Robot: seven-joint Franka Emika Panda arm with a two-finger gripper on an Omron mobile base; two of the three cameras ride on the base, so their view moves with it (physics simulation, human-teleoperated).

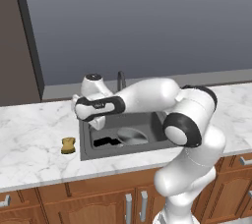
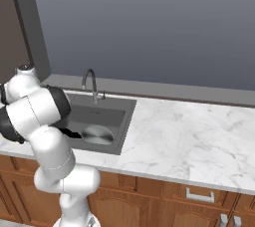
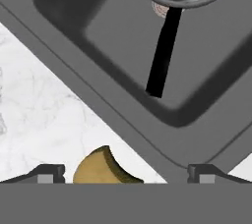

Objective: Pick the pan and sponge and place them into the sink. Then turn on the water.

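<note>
Sponge: lies flat on the marble desk, just beside the sink's left rim, apart from it. In the hand view it sits low in the frame, between the two finger tips and partly cut off by the bottom.
Sponge handling: judged light, soft and springy; it should squash under a pinch. The pinched sides look like the natural place to take hold, with the fingers closing across the narrow waist and pressing no harder than needed.
Fingers: the two dark tips stand far apart, one at each side of the hand view, with nothing between them but the sponge's upper edge below. Wide and empty.
Gripper: hangs over the sink's left rim, looking down at the desk edge and basin.
Sink: dark grey basin set into the desk, wide flat rim.
Pan: already inside the sink, resting on the basin floor, round bowl toward the right, straight black handle running left. Judged stiff, heavier than the sponge, with smooth metal that would slip; the handle is the sure hold.
Faucet: slim gooseneck at the back of the sink, no water running.
Task standing: pan appears placed; sponge not yet picked; water not yet on.
</note>
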